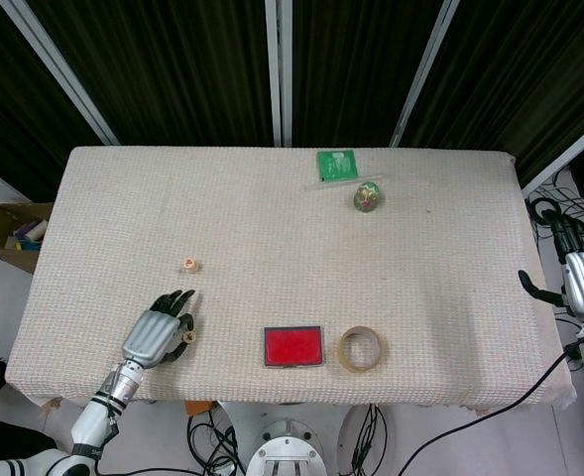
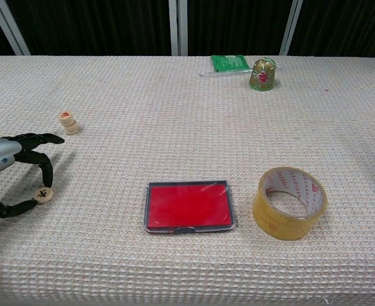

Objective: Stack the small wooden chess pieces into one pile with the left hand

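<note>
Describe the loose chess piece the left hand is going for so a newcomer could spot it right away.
Start at the red tray near the table's front edge and look left. The single chess piece lies flat between the left hand's fingertips. Unlike the chess stack behind it, it is one disc with a dark mark.

A loose chess piece (image 2: 44, 194) lies before the stacked chess pieces (image 2: 68, 122), tape roll (image 2: 290, 202) far right.

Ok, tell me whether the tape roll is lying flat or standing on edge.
Lying flat. The tape roll rests on one open end on the table, its hole facing up in both views.
</note>
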You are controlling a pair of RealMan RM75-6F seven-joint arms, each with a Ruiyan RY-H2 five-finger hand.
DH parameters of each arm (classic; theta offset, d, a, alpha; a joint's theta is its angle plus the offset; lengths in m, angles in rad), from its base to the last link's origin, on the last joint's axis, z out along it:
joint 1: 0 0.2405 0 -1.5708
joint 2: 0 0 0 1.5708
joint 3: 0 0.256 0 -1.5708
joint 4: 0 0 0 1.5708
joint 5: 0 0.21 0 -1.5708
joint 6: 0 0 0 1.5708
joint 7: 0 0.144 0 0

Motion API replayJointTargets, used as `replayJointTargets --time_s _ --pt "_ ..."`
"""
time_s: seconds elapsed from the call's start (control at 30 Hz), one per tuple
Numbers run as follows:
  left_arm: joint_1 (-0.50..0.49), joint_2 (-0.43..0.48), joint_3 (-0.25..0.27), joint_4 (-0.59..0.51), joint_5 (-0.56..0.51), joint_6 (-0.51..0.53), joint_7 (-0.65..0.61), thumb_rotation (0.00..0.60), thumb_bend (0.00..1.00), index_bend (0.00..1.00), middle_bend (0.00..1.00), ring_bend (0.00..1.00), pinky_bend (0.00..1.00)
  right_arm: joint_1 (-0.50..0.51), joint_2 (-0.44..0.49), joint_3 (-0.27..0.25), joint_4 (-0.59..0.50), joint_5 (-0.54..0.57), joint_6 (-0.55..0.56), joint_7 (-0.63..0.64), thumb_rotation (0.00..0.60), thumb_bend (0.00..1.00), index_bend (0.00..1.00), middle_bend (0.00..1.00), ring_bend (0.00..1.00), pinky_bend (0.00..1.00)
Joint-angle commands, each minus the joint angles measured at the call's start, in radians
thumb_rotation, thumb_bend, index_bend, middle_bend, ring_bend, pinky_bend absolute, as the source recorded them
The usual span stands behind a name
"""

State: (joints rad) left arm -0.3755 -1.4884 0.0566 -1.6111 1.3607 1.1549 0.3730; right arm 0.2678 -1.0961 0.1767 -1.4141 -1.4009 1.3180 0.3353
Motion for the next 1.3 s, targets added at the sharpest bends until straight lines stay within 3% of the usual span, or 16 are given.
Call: replayJointTargets --time_s 0.03,0.37,0.57,0.7,0.83,1.3 --pt "0.001 -0.002 -0.001 0.002 -0.002 -0.003 0.000 0.600 0.36 0.45 0.04 0.02 0.13 0.000 0.000 0.000 0.000 0.001 -0.001 -0.001 0.600 0.26 0.00 0.08 0.00 0.00" --pt "0.003 0.021 -0.024 -0.017 0.027 0.023 -0.044 0.600 0.45 0.50 0.04 0.02 0.13 0.002 0.000 0.002 0.000 0.000 -0.001 -0.001 0.600 0.26 0.00 0.08 0.00 0.00" --pt "-0.041 0.094 -0.132 -0.048 -0.002 0.025 -0.111 0.600 0.45 0.50 0.04 0.02 0.13 0.006 0.001 0.002 -0.003 -0.004 -0.005 -0.004 0.600 0.26 0.00 0.08 0.00 0.00" --pt "-0.101 0.089 -0.214 0.005 -0.079 -0.039 -0.141 0.600 0.45 0.50 0.04 0.02 0.13 0.011 -0.002 0.001 -0.005 -0.008 -0.007 -0.006 0.600 0.26 0.00 0.08 0.00 0.00" --pt "-0.158 0.061 -0.263 0.072 -0.159 -0.110 -0.140 0.600 0.45 0.49 0.04 0.02 0.13 0.010 -0.005 0.001 -0.005 -0.007 -0.006 -0.007 0.600 0.26 0.00 0.08 0.00 0.00" --pt "-0.232 -0.017 -0.272 0.198 -0.285 -0.186 -0.080 0.600 0.42 0.48 0.04 0.02 0.13 -0.001 -0.002 -0.001 0.004 0.002 -0.002 0.003 0.600 0.26 0.00 0.08 0.00 0.00"
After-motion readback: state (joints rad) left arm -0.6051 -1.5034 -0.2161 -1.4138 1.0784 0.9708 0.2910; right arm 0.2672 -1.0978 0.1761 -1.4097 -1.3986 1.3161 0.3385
